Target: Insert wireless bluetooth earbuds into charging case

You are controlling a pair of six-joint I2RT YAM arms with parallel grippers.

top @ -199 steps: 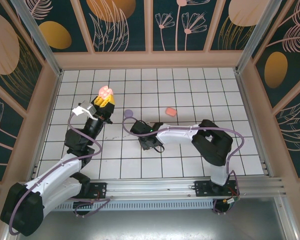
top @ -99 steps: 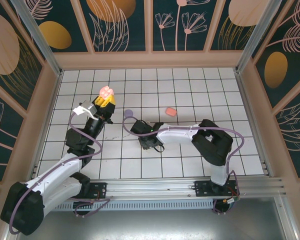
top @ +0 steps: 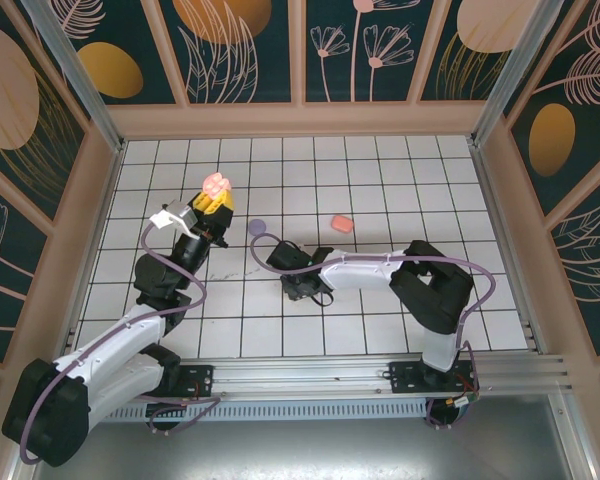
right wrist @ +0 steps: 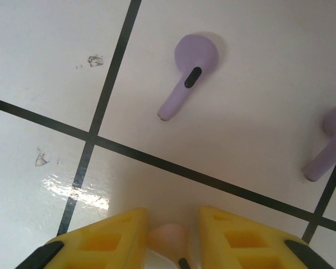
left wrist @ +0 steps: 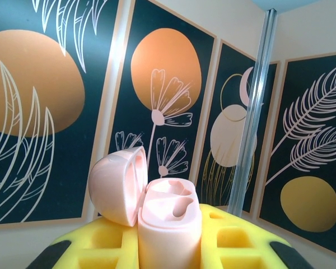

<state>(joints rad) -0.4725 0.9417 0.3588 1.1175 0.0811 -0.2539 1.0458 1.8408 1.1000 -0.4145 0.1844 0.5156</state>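
Note:
My left gripper [top: 212, 203] is raised over the left part of the tiled floor, shut on a pale pink charging case [top: 215, 184]. In the left wrist view the case [left wrist: 169, 224] stands upright between the yellow fingers [left wrist: 235, 238], its lid [left wrist: 117, 185] swung open to the left and both sockets empty. My right gripper [top: 302, 290] points down at the floor in the middle. A pale pink earbud [right wrist: 167, 236] lies between its yellow fingers [right wrist: 101, 244], touching the left one, with a gap to the right one. Two lilac earbuds [right wrist: 189, 73] [right wrist: 330, 143] lie on the tiles just beyond.
A lilac round case [top: 258, 227] and a coral-orange case [top: 341, 222] sit on the tiles beyond the right gripper. Patterned walls and metal posts [left wrist: 252, 112] enclose the floor on three sides. A rail [top: 330, 375] runs along the near edge.
The left gripper has shifted slightly right and away with the case. The right gripper's fingers have come closer together around the pink earbud, and its wrist has edged slightly right.

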